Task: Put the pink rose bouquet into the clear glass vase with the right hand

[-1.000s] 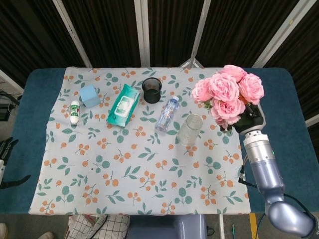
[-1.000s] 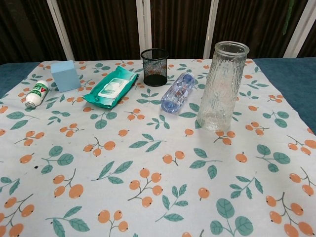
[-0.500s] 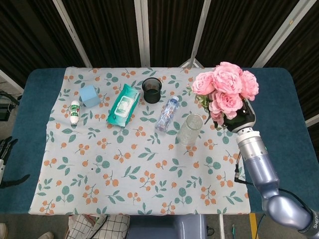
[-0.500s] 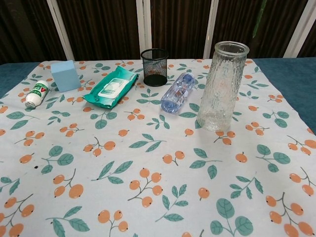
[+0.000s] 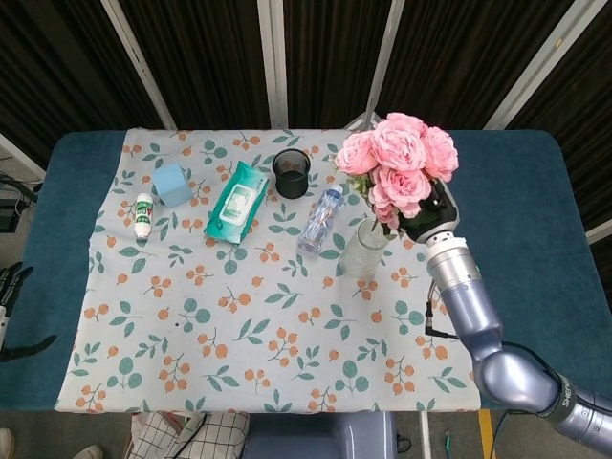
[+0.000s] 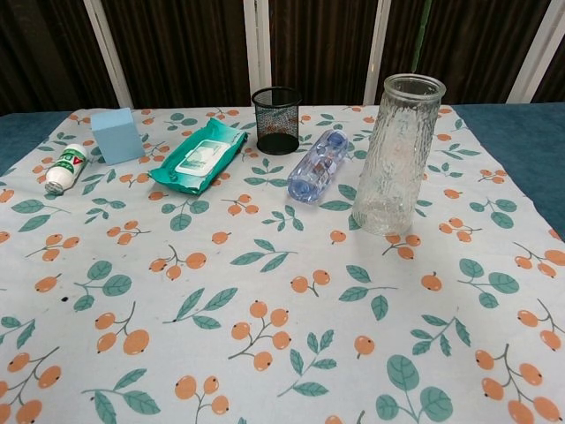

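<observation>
My right hand [image 5: 429,217] grips the pink rose bouquet [image 5: 397,161] by its stems, low on the right side of the blooms. The blooms hang in the air over the back right of the cloth, just behind the clear glass vase [image 5: 364,250]. A bare stem overlaps the vase's mouth in the head view. In the chest view the vase [image 6: 397,155] stands upright and holds nothing, and one thin green stem [image 6: 425,31] shows above its rim. Only dark fingers of my left hand [image 5: 13,287] show at the table's left edge, spread and holding nothing.
A floral cloth [image 5: 191,316] covers the table. Left of the vase lie a clear water bottle [image 5: 322,218], a black mesh cup [image 5: 292,173], a green wipes pack [image 5: 237,201], a blue box [image 5: 172,184] and a small white bottle [image 5: 143,214].
My right hand has carried the bouquet leftward, from the right of the vase to just above and behind its mouth. The stem has moved left in the chest view. The left hand is still.
</observation>
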